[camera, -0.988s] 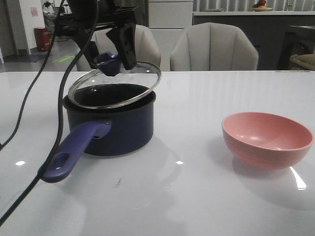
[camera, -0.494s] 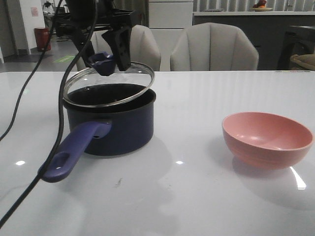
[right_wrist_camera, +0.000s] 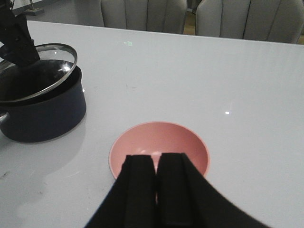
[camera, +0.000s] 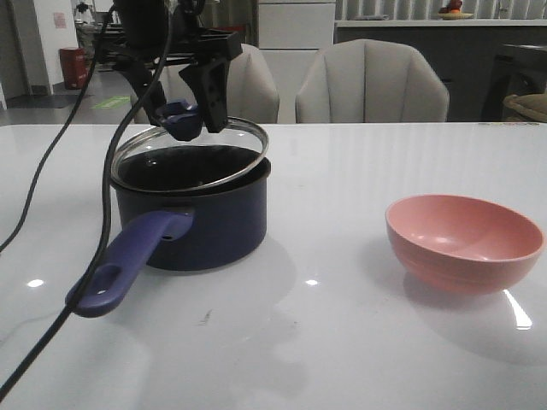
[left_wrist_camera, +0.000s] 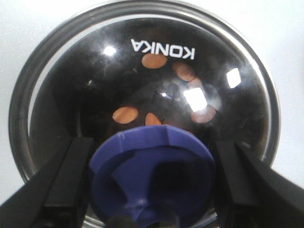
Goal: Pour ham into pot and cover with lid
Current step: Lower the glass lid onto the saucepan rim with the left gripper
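The navy pot point(camera: 218, 224) stands left of the table's middle, its long handle point(camera: 124, 265) pointing toward the front. The glass lid point(camera: 209, 152) lies tilted over the pot's mouth, lower at the left rim, higher at the right. My left gripper point(camera: 184, 122) is shut on the lid's blue knob point(left_wrist_camera: 152, 175), a finger pressed to each side. Through the glass, orange ham point(left_wrist_camera: 125, 114) pieces lie on the pot's black bottom. My right gripper point(right_wrist_camera: 156, 164) is shut and empty above the near rim of the pink bowl point(right_wrist_camera: 159, 142).
The pink bowl point(camera: 464, 242) sits empty at the right of the table. Black cables point(camera: 104, 213) hang down past the pot's left side and handle. Two grey chairs point(camera: 372, 81) stand beyond the table's far edge.
The lid has come down and shifted left over the pot, and its tilt has lessened. The left gripper moved with it. The bowl has not moved.
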`<action>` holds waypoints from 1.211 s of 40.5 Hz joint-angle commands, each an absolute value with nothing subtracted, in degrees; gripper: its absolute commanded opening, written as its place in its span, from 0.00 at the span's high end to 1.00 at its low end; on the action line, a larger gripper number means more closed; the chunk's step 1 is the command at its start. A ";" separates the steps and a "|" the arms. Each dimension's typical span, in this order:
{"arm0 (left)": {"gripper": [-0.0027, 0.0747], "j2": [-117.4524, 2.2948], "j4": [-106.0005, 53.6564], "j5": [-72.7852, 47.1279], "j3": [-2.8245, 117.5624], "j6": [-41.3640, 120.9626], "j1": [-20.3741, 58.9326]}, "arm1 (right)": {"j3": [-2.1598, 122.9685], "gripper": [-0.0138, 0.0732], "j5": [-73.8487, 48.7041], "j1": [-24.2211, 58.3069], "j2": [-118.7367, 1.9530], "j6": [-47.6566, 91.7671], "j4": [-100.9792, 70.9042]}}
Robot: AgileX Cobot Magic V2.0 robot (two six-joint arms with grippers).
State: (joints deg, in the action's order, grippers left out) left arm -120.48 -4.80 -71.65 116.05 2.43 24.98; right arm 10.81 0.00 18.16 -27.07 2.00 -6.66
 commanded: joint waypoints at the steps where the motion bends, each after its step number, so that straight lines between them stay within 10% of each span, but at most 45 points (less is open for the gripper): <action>1: 0.64 -116.52 -5.27 -70.53 118.01 2.27 25.29 | 12.38 0.66 4.93 18.19 -26.94 2.27 -6.62; 14: 0.44 -116.52 -5.27 -71.01 118.31 2.27 25.42 | 12.38 0.66 4.93 18.19 -26.94 2.27 -6.62; 49: 0.30 -116.52 -5.95 -71.23 118.56 2.27 25.73 | 12.38 0.66 4.93 18.19 -26.94 2.27 -6.62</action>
